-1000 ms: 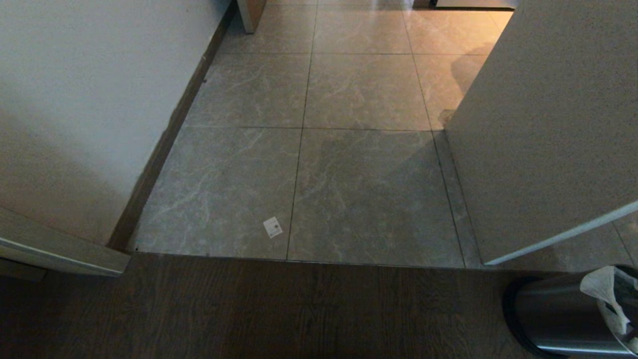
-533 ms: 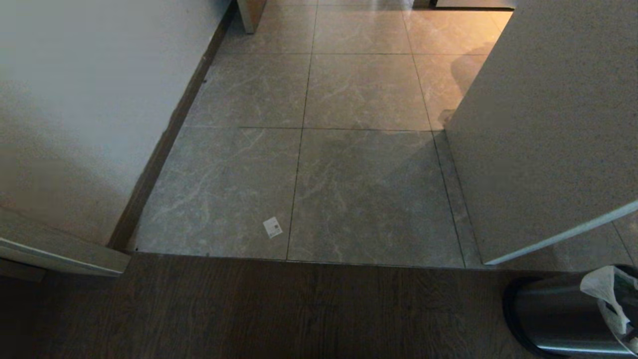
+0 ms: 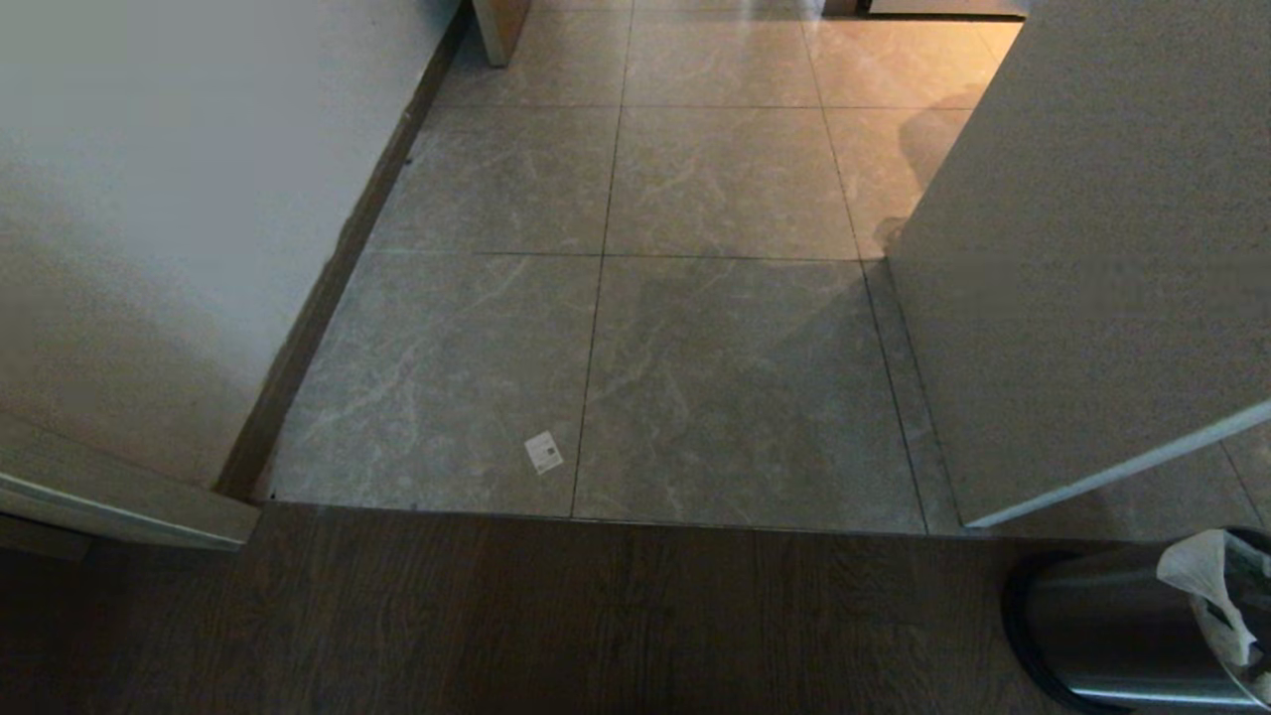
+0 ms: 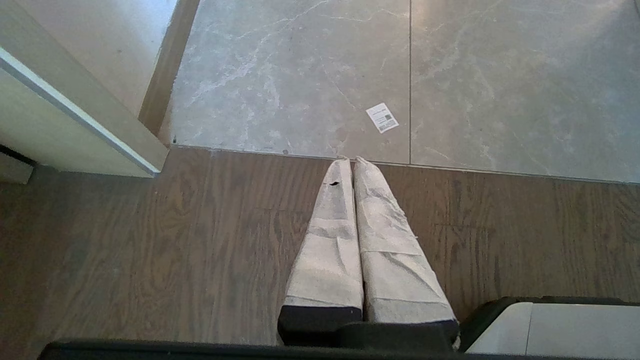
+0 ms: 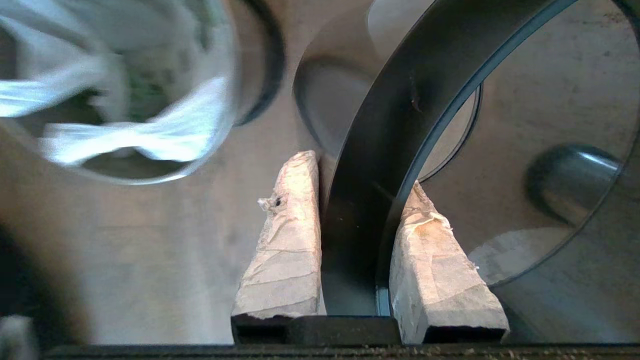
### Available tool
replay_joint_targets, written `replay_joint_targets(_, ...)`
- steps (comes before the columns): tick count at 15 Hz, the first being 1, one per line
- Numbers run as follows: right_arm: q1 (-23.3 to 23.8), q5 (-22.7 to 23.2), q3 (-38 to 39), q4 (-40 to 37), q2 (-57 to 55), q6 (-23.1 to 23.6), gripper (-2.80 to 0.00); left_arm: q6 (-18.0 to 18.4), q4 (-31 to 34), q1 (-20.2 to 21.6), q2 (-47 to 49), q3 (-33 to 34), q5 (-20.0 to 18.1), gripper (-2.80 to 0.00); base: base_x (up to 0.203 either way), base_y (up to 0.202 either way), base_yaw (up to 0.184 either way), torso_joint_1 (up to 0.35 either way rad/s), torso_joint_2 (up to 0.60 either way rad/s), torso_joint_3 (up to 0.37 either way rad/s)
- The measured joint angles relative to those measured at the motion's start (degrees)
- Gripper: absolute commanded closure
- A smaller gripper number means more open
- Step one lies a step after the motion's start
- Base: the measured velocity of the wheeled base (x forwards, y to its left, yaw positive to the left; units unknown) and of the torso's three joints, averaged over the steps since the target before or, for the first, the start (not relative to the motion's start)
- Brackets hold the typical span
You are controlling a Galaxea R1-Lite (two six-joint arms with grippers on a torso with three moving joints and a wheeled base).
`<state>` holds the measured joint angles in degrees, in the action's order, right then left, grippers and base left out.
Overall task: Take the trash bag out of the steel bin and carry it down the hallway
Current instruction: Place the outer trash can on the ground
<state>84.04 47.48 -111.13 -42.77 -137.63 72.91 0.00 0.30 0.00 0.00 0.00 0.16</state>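
Two right fingers (image 5: 285, 240) clamp a black ring (image 5: 380, 165); steel bin (image 3: 1122, 636) cut off.

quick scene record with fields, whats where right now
bin: small round brushed steel bin, on dark wood floor, head view's lower right
bag: thin white plastic trash bag, inside the bin, top poking out
right gripper: fingers clamped on black curved ring, near bin
left gripper: fingers shut, empty, above wood floor
hallway: beige-grey tiled floor, ahead
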Motion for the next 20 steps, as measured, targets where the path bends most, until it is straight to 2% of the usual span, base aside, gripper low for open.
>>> replay_joint_targets(11,-0.8,-0.3,-0.1,18.1,-10.5,0.6,0.00,0.0,0.0,0.0,0.0,0.0,0.0,0.00,0.000,0.000,0.000,0.000,0.00,0.000)
replay_joint_targets(20,-0.8,-0.8,-0.2,21.0,-17.1,0.5,0.00,0.0,0.0,0.0,0.0,0.0,0.0,0.00,0.000,0.000,0.000,0.000,0.00,0.000)
